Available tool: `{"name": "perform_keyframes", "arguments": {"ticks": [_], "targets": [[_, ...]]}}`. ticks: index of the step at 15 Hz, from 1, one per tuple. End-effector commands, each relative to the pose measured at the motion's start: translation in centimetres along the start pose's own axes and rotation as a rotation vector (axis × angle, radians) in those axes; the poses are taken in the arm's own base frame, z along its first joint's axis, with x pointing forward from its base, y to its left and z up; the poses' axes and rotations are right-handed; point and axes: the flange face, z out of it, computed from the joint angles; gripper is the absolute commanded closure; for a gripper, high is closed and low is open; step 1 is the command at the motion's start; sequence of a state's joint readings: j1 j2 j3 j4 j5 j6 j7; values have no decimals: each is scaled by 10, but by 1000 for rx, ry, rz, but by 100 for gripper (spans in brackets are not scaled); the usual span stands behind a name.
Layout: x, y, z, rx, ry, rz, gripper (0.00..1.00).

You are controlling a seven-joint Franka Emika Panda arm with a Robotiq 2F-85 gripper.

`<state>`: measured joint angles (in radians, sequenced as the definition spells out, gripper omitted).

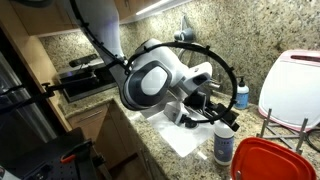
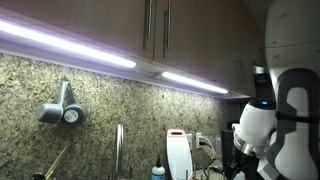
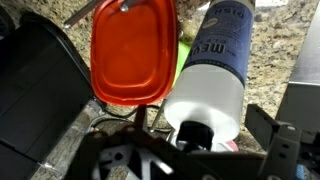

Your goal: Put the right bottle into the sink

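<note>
The right bottle (image 1: 223,145) is white with a black cap and a bluish label. It stands upright on the granite counter next to the sink (image 1: 178,140), which the arm mostly hides. In the wrist view the bottle (image 3: 214,80) fills the middle, seen from above its cap. My gripper (image 3: 195,150) is open, with one finger on each side of the cap and neither visibly touching the bottle. In an exterior view the gripper (image 1: 214,116) hangs just over the bottle top.
A red lid (image 1: 266,160) lies right beside the bottle and also shows in the wrist view (image 3: 132,50). A small blue pump bottle (image 1: 241,96) stands by the backsplash. A white board (image 1: 296,85) leans in a rack. The faucet (image 2: 118,146) rises by the wall.
</note>
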<state>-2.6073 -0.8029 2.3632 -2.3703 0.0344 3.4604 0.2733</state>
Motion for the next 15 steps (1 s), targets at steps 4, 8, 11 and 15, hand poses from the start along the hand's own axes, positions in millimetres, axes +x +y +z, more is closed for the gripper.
{"name": "perform_keyframes", "arguments": {"ticks": [4, 8, 11, 15], "targets": [[-2, -10, -5, 26, -8, 6, 0], [-2, -9, -3, 17, -12, 2, 0], [-2, -6, -1, -3, -14, 4, 0], [-2, 1, 0, -45, -18, 17, 0]]}}
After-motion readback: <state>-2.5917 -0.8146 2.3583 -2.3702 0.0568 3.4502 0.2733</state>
